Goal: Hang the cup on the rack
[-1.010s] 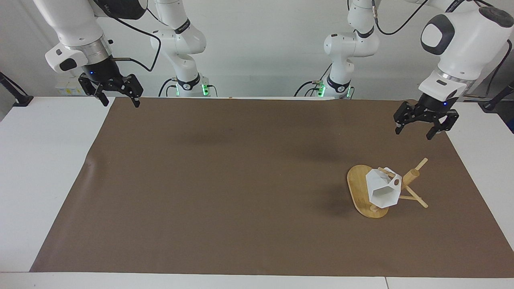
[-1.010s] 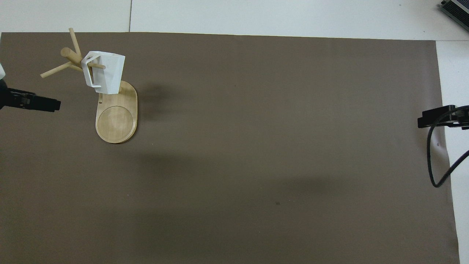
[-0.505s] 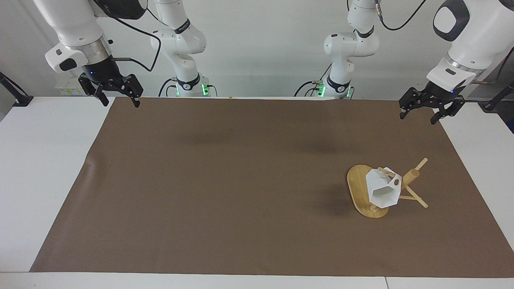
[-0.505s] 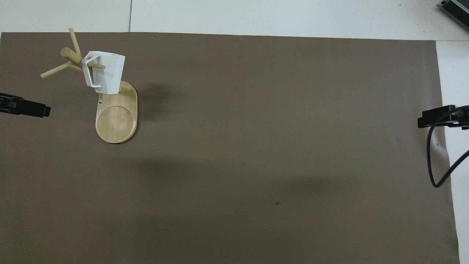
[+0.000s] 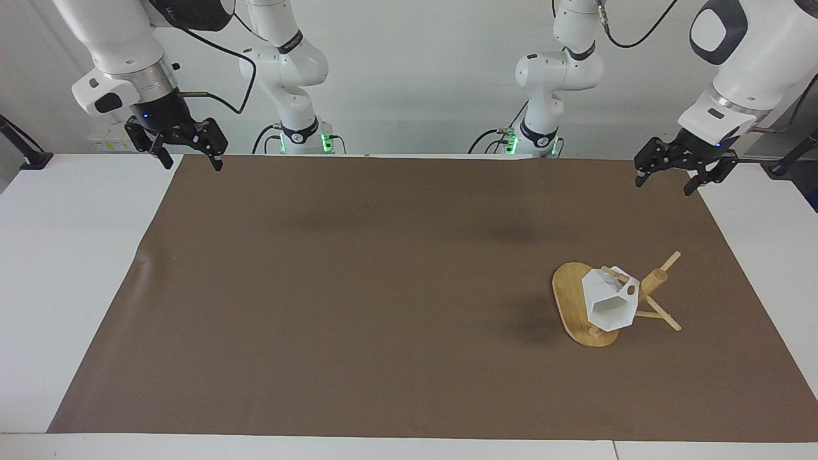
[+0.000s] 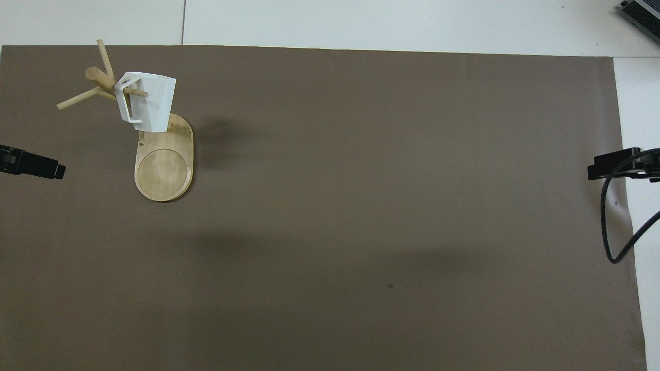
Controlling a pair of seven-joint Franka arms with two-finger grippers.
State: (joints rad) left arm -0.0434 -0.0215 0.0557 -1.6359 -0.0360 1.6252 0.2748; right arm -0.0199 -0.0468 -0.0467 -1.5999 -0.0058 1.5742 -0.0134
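Note:
The white faceted cup (image 5: pixel 610 303) (image 6: pixel 149 100) hangs by its pierced handle on a peg of the bamboo rack (image 5: pixel 655 280) (image 6: pixel 98 77). Nothing grips the cup. The rack's oval base (image 5: pixel 569 297) (image 6: pixel 164 170) lies on the brown mat toward the left arm's end of the table. My left gripper (image 5: pixel 663 187) (image 6: pixel 51 170) hangs open and empty above the mat's edge at that end, well apart from the rack. My right gripper (image 5: pixel 193 166) (image 6: pixel 598 170) waits open and empty over the mat's edge at the right arm's end.
A brown mat (image 5: pixel 383 287) covers most of the white table (image 5: pixel 70 268). A black cable (image 6: pixel 611 221) loops down beside the right gripper. Dark gear (image 6: pixel 642 13) sits at the table's corner farthest from the robots, at the right arm's end.
My left gripper has risen and drawn back from beside the rack toward the robots' edge of the mat. The cup, the rack and the right arm have stayed still.

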